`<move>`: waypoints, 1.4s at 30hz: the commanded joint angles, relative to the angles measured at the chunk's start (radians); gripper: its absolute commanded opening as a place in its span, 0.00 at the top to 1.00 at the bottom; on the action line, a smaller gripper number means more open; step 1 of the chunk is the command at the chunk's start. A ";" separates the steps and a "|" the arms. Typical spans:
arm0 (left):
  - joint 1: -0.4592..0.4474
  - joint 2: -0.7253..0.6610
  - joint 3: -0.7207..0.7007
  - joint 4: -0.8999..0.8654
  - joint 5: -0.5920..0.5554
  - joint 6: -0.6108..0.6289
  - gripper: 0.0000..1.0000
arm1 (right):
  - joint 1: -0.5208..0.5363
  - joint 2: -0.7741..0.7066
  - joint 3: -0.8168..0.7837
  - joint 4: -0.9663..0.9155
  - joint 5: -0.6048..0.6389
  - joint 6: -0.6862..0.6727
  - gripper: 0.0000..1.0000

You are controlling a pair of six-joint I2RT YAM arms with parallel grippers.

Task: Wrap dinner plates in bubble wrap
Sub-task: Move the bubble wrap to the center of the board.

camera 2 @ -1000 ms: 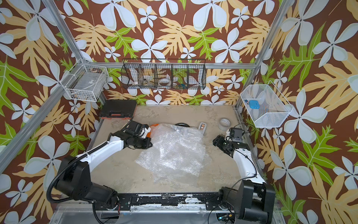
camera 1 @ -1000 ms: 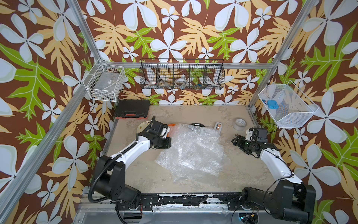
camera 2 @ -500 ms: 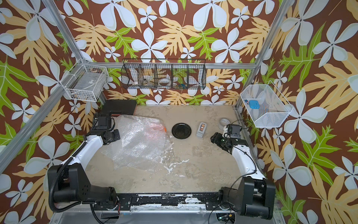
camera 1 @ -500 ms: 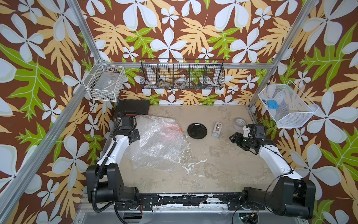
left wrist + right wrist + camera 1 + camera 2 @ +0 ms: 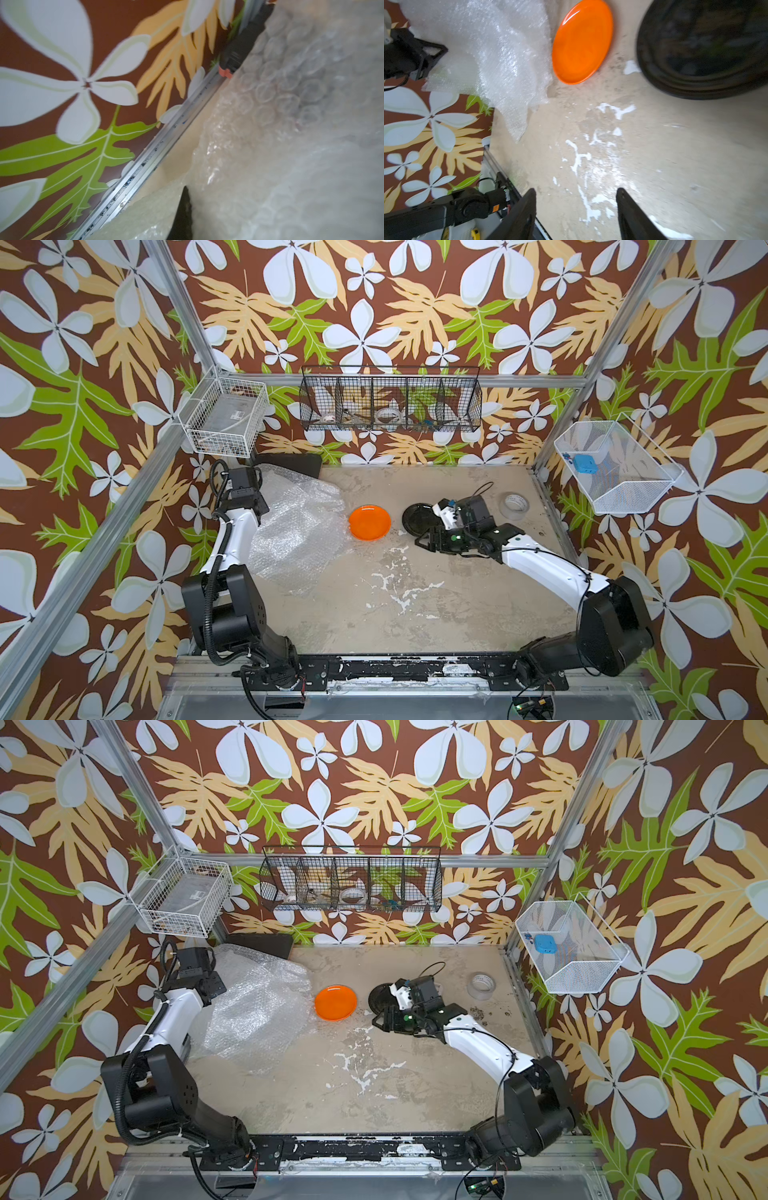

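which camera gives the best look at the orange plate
The right wrist view: the orange plate shows larger here than in the top views, at the top edge, sharp and uncovered, beside the bubble wrap. Both top views show it whole but small. The left wrist view does not show it.

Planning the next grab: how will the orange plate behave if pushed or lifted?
The orange plate looks rigid and glossy, so probably slippery. Lying flat on the table, it should slide, not roll; its low rim may resist pinching.
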 commanded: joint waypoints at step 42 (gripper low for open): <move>-0.102 -0.381 -0.340 -0.008 0.620 -0.115 0.38 | 0.317 0.708 0.795 -0.020 -0.028 -0.011 1.00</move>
